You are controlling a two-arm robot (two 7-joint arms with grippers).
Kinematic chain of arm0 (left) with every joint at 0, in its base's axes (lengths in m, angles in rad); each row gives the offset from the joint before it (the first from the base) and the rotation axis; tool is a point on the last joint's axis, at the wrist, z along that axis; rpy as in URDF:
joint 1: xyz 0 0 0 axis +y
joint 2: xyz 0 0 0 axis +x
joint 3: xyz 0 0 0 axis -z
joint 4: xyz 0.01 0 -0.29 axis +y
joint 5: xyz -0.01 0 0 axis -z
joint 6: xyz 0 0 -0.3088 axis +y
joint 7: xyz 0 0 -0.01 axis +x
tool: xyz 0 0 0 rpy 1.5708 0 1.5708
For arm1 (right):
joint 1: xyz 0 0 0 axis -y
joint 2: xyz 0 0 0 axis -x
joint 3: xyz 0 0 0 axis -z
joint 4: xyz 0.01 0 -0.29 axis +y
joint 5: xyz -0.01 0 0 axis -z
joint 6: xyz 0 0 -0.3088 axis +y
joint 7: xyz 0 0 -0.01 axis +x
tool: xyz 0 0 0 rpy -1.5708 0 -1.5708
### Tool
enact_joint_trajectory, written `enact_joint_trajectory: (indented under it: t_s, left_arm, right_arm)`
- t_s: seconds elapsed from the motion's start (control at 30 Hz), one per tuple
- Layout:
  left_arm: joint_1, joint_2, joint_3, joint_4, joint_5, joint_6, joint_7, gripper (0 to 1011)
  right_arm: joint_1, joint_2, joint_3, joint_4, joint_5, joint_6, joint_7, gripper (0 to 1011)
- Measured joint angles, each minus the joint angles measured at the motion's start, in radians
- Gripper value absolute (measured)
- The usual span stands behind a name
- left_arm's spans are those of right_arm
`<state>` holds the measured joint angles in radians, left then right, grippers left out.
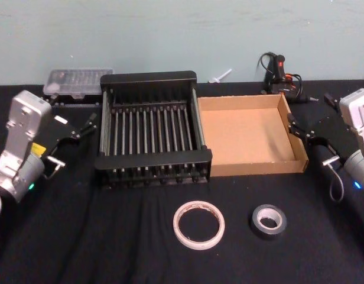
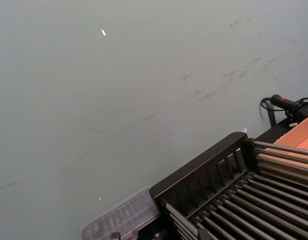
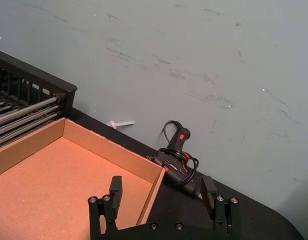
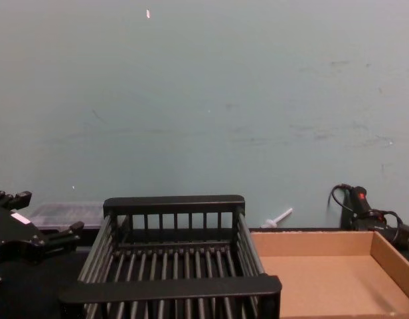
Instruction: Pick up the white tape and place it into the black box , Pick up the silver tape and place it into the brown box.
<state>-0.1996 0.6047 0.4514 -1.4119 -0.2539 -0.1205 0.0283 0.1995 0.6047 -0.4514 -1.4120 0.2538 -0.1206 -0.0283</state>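
both end effectors, left (image 1: 90, 125) and right (image 1: 295, 129), are hanging spread and empty. the white tape (image 1: 198, 224) is lying in front of the black box; it is probably best gripping across the rim, not the hole.

white tape (image 1: 198, 224) and silver tape (image 1: 268, 220) unobstructed on open cloth, black box (image 1: 152, 160) behind
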Motion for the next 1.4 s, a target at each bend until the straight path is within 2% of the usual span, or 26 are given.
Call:
enact_joint_trajectory:
  t_s: [0.37,0.6,0.83,1.17,1.4]
  left_arm:
    - [0.000,0.000,0.000,0.000,0.000,0.000,0.000,1001]
    - [0.000,0.000,0.000,0.000,0.000,0.000,0.000,1001]
    - [0.000,0.000,0.000,0.000,0.000,0.000,0.000,1001]
    - [0.000,0.000,0.000,0.000,0.000,0.000,0.000,1002]
    - [0.000,0.000,0.000,0.000,0.000,0.000,0.000,1001]
  right_arm:
    - [0.000,0.000,0.000,0.000,0.000,0.000,0.000,1002]
    - [-0.018,-0.004,0.023,-0.021,0.000,0.000,0.021,1002]
    - [-0.068,0.011,0.054,-0.086,0.012,0.016,0.030,1002]
    - [-0.184,0.043,0.106,-0.221,0.048,0.064,0.045,1002]
    - [-0.248,0.045,0.130,-0.283,0.082,0.082,0.067,1002]
